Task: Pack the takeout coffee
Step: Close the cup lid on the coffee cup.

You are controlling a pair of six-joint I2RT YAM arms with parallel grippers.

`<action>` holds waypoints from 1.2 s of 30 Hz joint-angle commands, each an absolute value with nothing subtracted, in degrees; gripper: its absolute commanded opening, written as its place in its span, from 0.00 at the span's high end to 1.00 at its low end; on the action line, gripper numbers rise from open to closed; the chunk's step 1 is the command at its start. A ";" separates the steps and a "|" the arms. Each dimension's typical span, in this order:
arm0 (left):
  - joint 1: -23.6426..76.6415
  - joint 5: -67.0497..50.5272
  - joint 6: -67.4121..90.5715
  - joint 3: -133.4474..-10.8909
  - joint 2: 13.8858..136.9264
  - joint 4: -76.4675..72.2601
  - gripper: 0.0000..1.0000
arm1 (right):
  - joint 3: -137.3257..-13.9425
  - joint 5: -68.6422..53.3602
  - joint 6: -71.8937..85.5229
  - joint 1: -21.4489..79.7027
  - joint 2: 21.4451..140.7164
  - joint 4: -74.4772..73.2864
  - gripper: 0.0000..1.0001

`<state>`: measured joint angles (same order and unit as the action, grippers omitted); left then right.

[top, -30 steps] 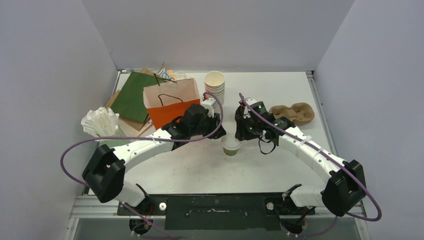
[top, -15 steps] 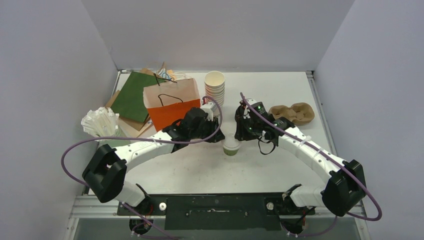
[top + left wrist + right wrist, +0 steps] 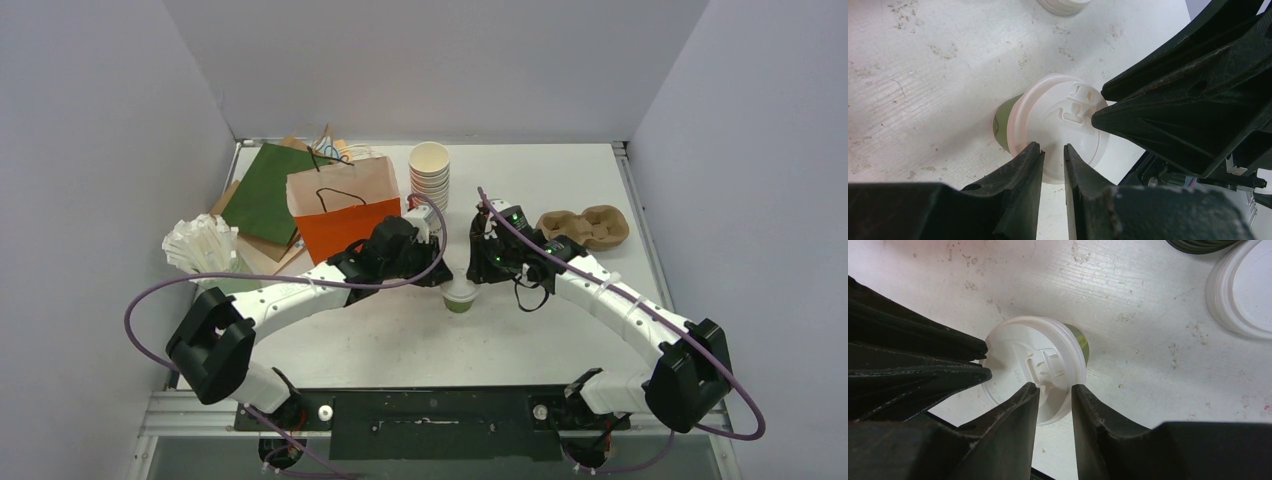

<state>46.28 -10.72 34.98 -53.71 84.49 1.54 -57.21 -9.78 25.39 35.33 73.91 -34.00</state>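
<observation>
One takeout coffee (image 3: pixel 460 297) stands on the table between the two arms, an olive-green paper cup (image 3: pixel 1004 122) under a white lid (image 3: pixel 1034 365). My left gripper (image 3: pixel 1052 146) hangs over the lid's edge from the left. Its jaws are a narrow gap apart with nothing between them, and their tips are at the lid's rim. From the opposite side my right gripper (image 3: pixel 1055 386) reaches over the same lid, open a little wider and also empty. In the top view the left gripper (image 3: pixel 438 266) and right gripper (image 3: pixel 481 270) flank the cup closely.
A stack of lidless white cups (image 3: pixel 429 170) stands behind the cup. Orange and brown paper bags (image 3: pixel 335 205) and a green bag (image 3: pixel 268 190) lie at the back left, white straws (image 3: pixel 200 245) at the left, a cardboard carrier (image 3: pixel 585 226) at the right. Loose white lids (image 3: pixel 1248 287) lie nearby.
Both grippers have closed in on the cup's lid from either side, and their jaws have narrowed. The cup has shifted very slightly toward the near edge.
</observation>
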 commanded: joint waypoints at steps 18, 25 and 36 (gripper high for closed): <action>48.96 -3.27 33.53 -57.33 81.17 7.55 0.72 | -59.19 -1.60 29.32 40.18 71.03 -35.15 0.65; 49.18 -3.45 34.09 -57.50 83.10 6.94 0.76 | -58.45 -0.24 30.28 40.52 71.54 -34.97 0.67; 49.30 -2.99 33.87 -57.85 84.45 7.18 0.79 | -57.84 -0.18 30.92 40.51 71.81 -34.89 0.70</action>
<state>49.01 -3.38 34.04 -55.13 83.74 7.68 -57.21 -1.63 29.89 40.27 72.62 -35.31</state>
